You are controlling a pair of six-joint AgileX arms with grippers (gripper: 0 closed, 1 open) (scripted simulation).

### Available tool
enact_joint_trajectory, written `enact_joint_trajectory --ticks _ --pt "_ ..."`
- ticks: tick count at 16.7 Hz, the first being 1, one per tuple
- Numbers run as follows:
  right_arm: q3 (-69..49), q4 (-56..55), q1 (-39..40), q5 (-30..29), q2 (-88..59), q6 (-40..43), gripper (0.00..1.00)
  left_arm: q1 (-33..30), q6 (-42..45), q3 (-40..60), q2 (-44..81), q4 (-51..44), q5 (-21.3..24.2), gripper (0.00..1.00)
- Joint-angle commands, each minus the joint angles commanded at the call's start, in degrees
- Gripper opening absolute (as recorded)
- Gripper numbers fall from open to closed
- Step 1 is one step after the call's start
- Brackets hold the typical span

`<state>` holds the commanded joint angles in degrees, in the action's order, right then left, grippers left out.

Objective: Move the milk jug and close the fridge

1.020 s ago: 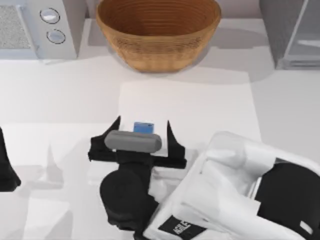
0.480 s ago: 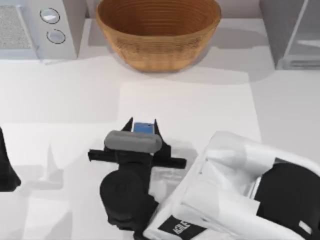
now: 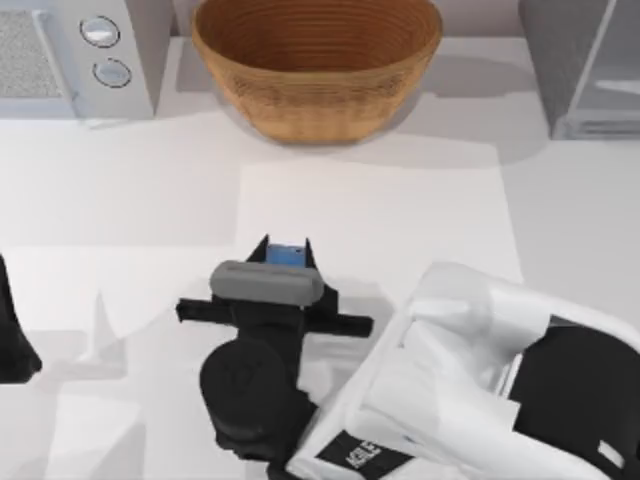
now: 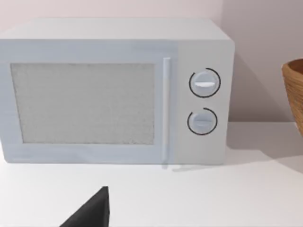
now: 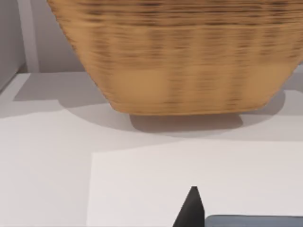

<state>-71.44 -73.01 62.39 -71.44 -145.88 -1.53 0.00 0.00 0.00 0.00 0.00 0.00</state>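
The milk jug (image 3: pixel 288 257) shows as a small blue top on the pale mat in the middle of the table. My right gripper (image 3: pixel 287 248) is shut on it, one black finger pressed to each side, and the wrist hides the carton's lower part. One of those fingertips (image 5: pixel 190 208) points toward the basket in the right wrist view. The fridge (image 3: pixel 562 60) is a grey cabinet at the back right with a pale door panel (image 3: pixel 615 75). My left gripper (image 3: pixel 12 340) is parked at the table's left edge.
A big woven brown basket (image 3: pixel 318 62) (image 5: pixel 180 56) stands at the back centre, just beyond the mat (image 3: pixel 400 210). A pale appliance with two round knobs (image 3: pixel 70 50) (image 4: pixel 113 92) occupies the back left corner. Bare tabletop lies between the mat and the fridge.
The right gripper's fingers, spread wide on both sides of the milk jug a second ago, have closed onto it. The jug and the left arm have stayed in place.
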Motion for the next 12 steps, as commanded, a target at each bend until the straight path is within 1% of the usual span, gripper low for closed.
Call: enact_joint_trajectory --ticks 6,12 --pt "0.12 0.22 0.19 0.02 0.34 -0.05 0.0 0.0 0.0 0.0 0.0 0.0 0.0 1.0" --pt "1.54 4.35 0.19 0.03 5.66 -0.24 0.0 0.0 0.0 0.0 0.0 0.0 0.0 1.0"
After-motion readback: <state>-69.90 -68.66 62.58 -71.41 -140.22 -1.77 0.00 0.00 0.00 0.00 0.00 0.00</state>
